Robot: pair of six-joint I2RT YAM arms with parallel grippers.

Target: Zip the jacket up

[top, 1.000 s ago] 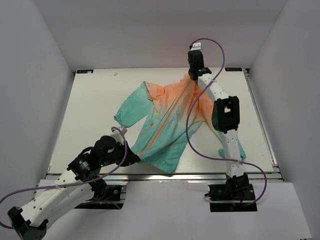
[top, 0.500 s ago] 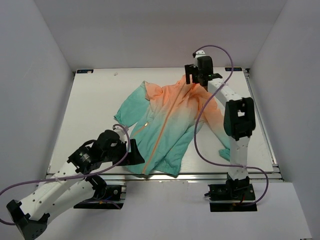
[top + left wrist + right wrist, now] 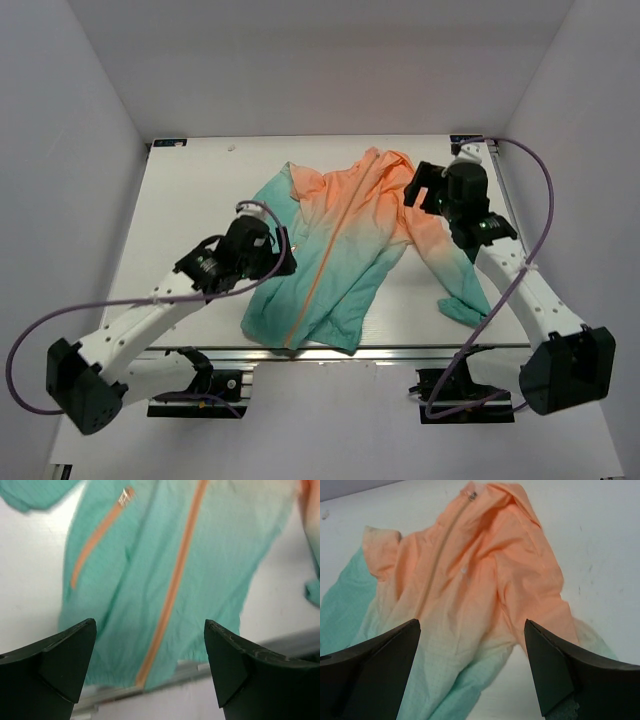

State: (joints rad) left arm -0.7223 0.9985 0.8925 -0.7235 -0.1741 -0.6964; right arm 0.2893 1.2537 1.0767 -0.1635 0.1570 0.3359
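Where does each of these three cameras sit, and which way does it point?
Top external: fixed above and behind the arms, looking down on the table and jacket; left arm and right arm both show.
Left wrist: on the left arm, facing the jacket's teal half and orange zipper; open left gripper frames it.
Right wrist: on the right arm, facing the peach hood end; open right gripper frames it.
Shared: top and left wrist views both show the zipper reaching the hem.

Robotics lab cell, white enclosure walls [image 3: 60,150], aluminium-framed table [image 3: 180,200]
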